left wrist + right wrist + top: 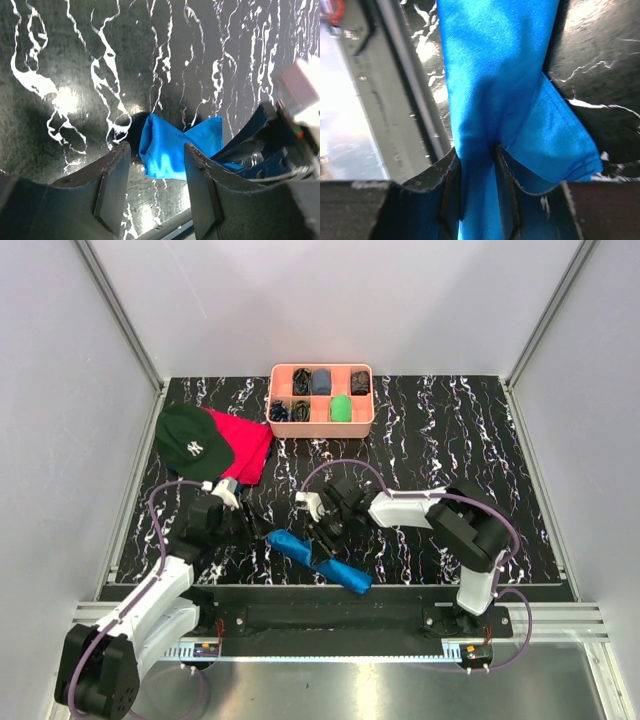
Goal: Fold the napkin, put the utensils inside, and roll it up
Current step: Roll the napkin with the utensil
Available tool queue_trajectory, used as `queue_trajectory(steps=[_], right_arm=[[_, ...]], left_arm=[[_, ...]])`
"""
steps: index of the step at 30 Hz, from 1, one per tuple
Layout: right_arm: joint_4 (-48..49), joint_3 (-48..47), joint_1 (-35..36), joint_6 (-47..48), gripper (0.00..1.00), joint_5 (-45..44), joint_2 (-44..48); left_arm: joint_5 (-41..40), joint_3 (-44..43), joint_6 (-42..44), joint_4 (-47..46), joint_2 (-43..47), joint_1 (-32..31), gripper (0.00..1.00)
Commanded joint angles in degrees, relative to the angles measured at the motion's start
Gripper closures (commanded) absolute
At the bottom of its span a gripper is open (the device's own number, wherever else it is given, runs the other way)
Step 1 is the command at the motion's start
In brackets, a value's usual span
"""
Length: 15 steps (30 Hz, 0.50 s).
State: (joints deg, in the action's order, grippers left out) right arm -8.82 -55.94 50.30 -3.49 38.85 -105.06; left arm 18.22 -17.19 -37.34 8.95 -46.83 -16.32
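Bright blue thin cloth napkin point(318, 560): long twisted bundle, lower centre of top frame, diagonal, near front edge of black marbled table point(450, 430).
Right gripper point(477, 165): jaws clamped on fold of napkin.
Left gripper point(157, 150): jaws apart, holding nothing; napkin end just beyond fingertips.
Slim dark teal-green plastic utensils: not visible; whether inside bundle, cannot tell.
Risks: right pinch may hold loose layer only, so pull could unwind roll. Bundle sits close to table edge; drag toward frame bottom could tip it off.
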Motion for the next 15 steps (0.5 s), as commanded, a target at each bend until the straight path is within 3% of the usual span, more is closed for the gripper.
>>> queue_trajectory(steps=[1,9,15], right_arm=[[0.82,-2.94,-2.57,-2.75,0.64,15.01,-4.27],[3.37,-5.58,-6.27,-4.60,0.65,26.70,-11.13],[3.37,-8.12,-8.20,-5.39,0.65,30.67,-15.35]], left_arm=[[1.99,3.47,-0.62,-7.53,0.51,0.23,0.50],[5.60,6.82,-0.63,-16.23,-1.33,0.23,0.51],[8.05,8.48,-0.63,-21.33,-4.14,0.23,0.52]])
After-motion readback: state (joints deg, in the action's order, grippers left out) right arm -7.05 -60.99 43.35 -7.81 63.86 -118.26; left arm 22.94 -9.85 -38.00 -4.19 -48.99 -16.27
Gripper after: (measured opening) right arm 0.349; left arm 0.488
